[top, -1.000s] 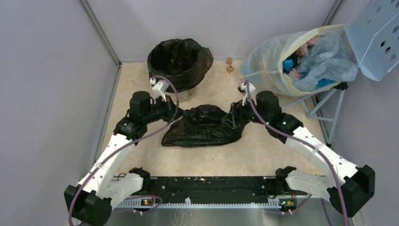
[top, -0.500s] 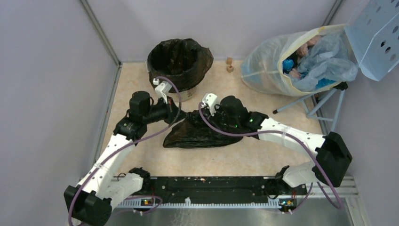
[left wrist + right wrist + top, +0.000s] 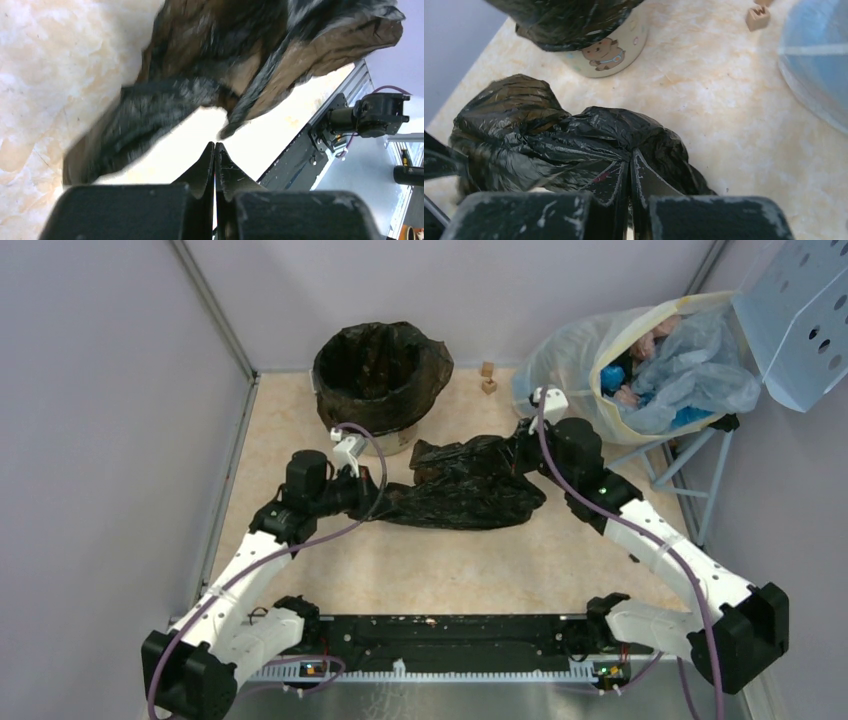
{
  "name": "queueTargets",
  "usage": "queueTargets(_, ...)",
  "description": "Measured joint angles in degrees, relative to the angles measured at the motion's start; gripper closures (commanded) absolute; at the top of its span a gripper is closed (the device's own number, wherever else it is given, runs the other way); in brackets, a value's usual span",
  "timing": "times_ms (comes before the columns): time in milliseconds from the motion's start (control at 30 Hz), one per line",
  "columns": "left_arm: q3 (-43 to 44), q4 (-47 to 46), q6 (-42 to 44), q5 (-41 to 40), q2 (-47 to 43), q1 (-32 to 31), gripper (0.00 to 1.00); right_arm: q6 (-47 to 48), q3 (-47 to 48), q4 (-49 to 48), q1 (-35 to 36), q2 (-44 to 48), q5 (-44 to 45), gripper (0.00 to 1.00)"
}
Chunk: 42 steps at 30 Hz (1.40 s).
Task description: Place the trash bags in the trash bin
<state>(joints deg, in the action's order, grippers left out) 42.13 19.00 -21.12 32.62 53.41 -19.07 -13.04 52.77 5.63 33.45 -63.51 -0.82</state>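
Note:
A wrinkled black trash bag (image 3: 470, 480) hangs from my right gripper above the beige floor, between my two grippers. Behind it at the left stands the trash bin (image 3: 400, 438), cream with a black liner over its rim. My right gripper (image 3: 520, 448) is at the bag's right end. In the right wrist view its tips (image 3: 630, 151) are shut on gathered film of the bag (image 3: 549, 140), with the bin (image 3: 609, 50) beyond. My left gripper (image 3: 378, 500) is at the bag's left end. In the left wrist view it (image 3: 215, 145) is shut with nothing between the jaws, and the bag (image 3: 225, 50) is just past the tips.
A large translucent sack (image 3: 640, 370) full of rubbish leans at the back right under a perforated light-blue panel (image 3: 800, 320) on thin metal legs (image 3: 690, 455). Two small wooden blocks (image 3: 488, 378) sit by the back wall. Grey walls close in on the left and the back.
The right arm swung left over the bag, then back to the right. Its gripper has shut on the bag, which has been pulled back and to the right. The left gripper stayed shut and shifted slightly.

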Motion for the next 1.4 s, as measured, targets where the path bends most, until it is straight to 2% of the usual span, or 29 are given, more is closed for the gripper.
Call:
queueTargets(67, -0.9, 0.2, -0.2, 0.3, 0.0, 0.0, 0.98, -2.9, -0.8, 0.7, -2.3, 1.2, -0.7, 1.00)
queueTargets(167, -1.0, 0.3, -0.2, 1.4, 0.1, 0.0, 0.86, -5.7, -1.4, 2.7, -3.7, 1.5, -1.2, 1.00)
queueTargets(233, -1.0, 0.1, -0.1, 2.8, 0.1, 0.0, 0.72, -6.5, -1.7, 3.4, -3.7, 1.6, -2.1, 1.00)
queueTargets(333, -0.9, -0.2, 0.3, 5.6, -0.1, 0.0, 0.38, -7.1, -2.7, 3.8, -3.8, 2.4, -3.5, 1.00)
queueTargets(400, -0.7, -0.4, 0.9, 6.6, -0.5, 0.0, 0.23, -7.3, -3.3, 3.8, -3.8, 3.0, -4.6, 1.00)
queueTargets(467, -0.1, -0.5, 1.5, 6.3, -1.2, 0.0, 0.13, -7.6, -3.4, 3.7, -3.8, 3.4, -6.0, 1.00)
queueTargets(533, 0.8, -1.0, 1.5, 5.9, -1.6, 0.0, 0.08, -7.6, -3.4, 3.7, -3.8, 3.7, -7.1, 1.00)
queueTargets(700, 1.1, -6.7, -4.2, 7.1, -0.3, 0.0, 0.04, -7.7, -3.4, 3.8, -3.8, 3.8, -9.8, 1.00)
queueTargets(933, -4.0, -18.7, -15.8, 7.0, 4.3, -2.1, 0.08, -8.2, -4.9, 3.3, -3.8, 3.9, -12.9, 1.00)
queueTargets(1000, -4.1, -21.7, -18.2, 6.9, 6.0, -2.8, 0.15, -8.3, -5.2, 3.5, -3.8, 3.9, -13.9, 1.00)
queueTargets(1100, -4.0, -26.4, -21.1, 7.1, 8.5, -3.5, 0.38, -8.6, -5.5, 3.5, -3.9, 4.2, -15.6, 1.00)
queueTargets(1233, -2.7, -29.8, -23.3, 7.7, 12.6, -4.8, 0.50, -8.7, -6.4, 3.9, -3.9, 5.4, -16.9, 1.00)
queueTargets(1267, -2.2, -30.5, -23.7, 7.9, 13.6, -5.3, 0.49, -8.7, -6.7, 3.8, -3.9, 5.7, -17.1, 1.00)
queueTargets(1300, -1.8, -30.9, -24.0, 8.1, 14.1, -5.6, 0.44, -8.7, -7.0, 3.8, -3.9, 6.0, -17.2, 1.00)
queueTargets(1333, -1.6, -31.4, -24.1, 8.3, 14.4, -5.9, 0.34, -8.7, -7.3, 4.0, -3.9, 6.3, -17.3, 1.00)
queueTargets(1400, -1.2, -31.6, -23.9, 8.4, 14.6, -6.2, 0.23, -8.7, -7.6, 4.7, -3.9, 6.7, -17.2, 1.00)
